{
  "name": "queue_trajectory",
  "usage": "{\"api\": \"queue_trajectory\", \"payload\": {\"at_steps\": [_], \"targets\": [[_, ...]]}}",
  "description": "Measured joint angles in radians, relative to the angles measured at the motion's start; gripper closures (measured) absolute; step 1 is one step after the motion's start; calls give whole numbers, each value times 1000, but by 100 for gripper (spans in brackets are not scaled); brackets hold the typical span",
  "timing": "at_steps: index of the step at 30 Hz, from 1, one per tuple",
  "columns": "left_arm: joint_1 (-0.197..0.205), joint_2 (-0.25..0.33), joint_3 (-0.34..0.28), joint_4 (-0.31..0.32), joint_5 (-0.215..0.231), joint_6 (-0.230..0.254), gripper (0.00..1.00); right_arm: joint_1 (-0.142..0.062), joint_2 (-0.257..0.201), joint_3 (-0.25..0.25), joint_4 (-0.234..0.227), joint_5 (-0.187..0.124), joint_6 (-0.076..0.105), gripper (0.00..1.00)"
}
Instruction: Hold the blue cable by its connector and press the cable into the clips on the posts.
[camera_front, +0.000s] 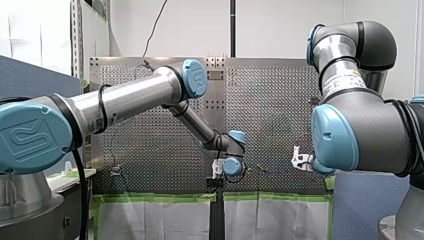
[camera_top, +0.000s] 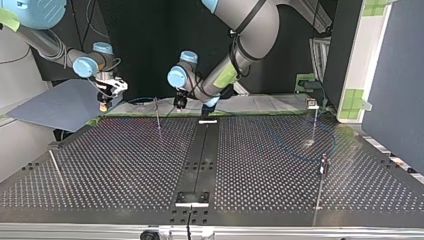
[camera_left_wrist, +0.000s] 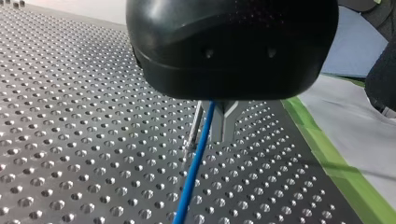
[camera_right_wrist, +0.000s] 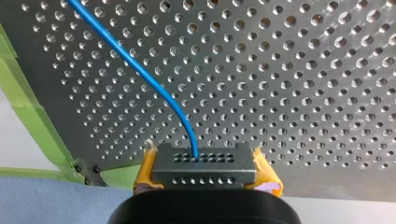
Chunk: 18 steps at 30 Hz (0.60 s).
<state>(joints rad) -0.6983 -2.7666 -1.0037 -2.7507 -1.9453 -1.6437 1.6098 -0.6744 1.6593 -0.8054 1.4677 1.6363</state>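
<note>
While one black connector (camera_right_wrist: 204, 169) is pinched between the two yellow pads (camera_right_wrist: 145, 170) of the right gripper (camera_right_wrist: 205, 161), just off a corner of the perforated surface (camera_top: 125, 165) edged with green tape (camera_right_wrist: 32, 116), one blue cable (camera_right_wrist: 135, 65) is led across to the left gripper (camera_left_wrist: 211, 127). That gripper is closed around the cable. Four thin posts (camera_top: 157, 114) are seen standing well apart, with broad stretches of surface between them.
</note>
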Motion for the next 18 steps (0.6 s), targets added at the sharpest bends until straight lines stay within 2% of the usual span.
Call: {"api": "queue_trajectory", "payload": {"at_steps": [7, 12, 18], "targets": [[14, -9, 17, 7, 22, -7, 100, -3, 0, -1, -6, 10, 1, 100], [23, -39, 58, 4, 29, -12, 100, -5, 1, -1, -26, 7, 2, 100], [40, -47, 105, -10, 35, -16, 100, -5, 2, -2, -49, -3, 3, 100]]}}
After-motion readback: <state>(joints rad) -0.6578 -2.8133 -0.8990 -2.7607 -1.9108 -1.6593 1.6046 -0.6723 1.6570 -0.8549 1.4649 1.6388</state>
